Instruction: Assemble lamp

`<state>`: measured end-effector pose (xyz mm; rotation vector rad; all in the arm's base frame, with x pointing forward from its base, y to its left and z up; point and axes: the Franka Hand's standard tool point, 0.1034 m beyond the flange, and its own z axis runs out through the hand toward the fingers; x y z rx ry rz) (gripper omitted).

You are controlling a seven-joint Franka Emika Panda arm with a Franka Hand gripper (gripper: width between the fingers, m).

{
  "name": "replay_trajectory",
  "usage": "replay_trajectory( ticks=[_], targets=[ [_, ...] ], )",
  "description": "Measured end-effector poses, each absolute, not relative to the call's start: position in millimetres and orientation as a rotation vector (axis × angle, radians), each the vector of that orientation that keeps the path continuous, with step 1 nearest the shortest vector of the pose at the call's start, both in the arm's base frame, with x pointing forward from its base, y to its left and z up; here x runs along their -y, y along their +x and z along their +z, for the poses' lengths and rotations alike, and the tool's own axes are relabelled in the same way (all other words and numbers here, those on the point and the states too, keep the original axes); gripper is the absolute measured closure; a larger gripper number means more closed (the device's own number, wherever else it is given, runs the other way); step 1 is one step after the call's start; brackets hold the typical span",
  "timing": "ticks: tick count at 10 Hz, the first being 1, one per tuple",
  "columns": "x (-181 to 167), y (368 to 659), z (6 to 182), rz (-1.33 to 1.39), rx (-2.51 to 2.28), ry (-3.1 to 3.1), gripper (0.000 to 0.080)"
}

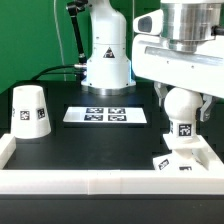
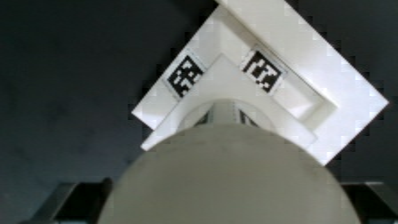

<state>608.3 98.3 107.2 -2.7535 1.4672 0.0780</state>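
From my remote station I see the arm at the exterior view's right, with the gripper (image 1: 181, 106) lowered over the front right area of the black table (image 1: 90, 145). The gripper holds the bulb (image 1: 181, 108): its round head sits between the fingers and its tagged neck points down. The jaws are clenched on the bulb's round head.

Directly beneath the neck lies the square base (image 1: 183, 158), close to the white rail (image 1: 100, 182) that borders the table front. From the exterior view, the neck tip appears to be at or just above the base; I cannot tell whether the two touch.

In the wrist view, the bulb (image 2: 222, 170) fills the foreground as a large pale dome, and the base (image 2: 267, 75) lies beyond it, showing two square tags on its upper face. The gripper (image 2: 214, 200) fingertips appear only as dark shapes at the frame edge.

The shade (image 1: 30, 110) stands mouth-down at the exterior view's left, well apart from the gripper. The marker board (image 1: 106, 115) lies flat at table centre, between the shade and the bulb.
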Motion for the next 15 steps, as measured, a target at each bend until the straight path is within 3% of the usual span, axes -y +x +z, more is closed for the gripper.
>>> replay_trajectory(
  ticks=[4,5,7,15],
  targets=[
    [-102,605,105.5,0.116,-1.778,-2.556,0.022],
    [-102,606,105.4,0.115,-1.775,-2.557,0.0147],
    [-103,605,105.4,0.113,-1.756,-2.571,0.0114],
    [-134,568,125.4,0.062,-1.237,-2.891,0.0101]
  ],
)
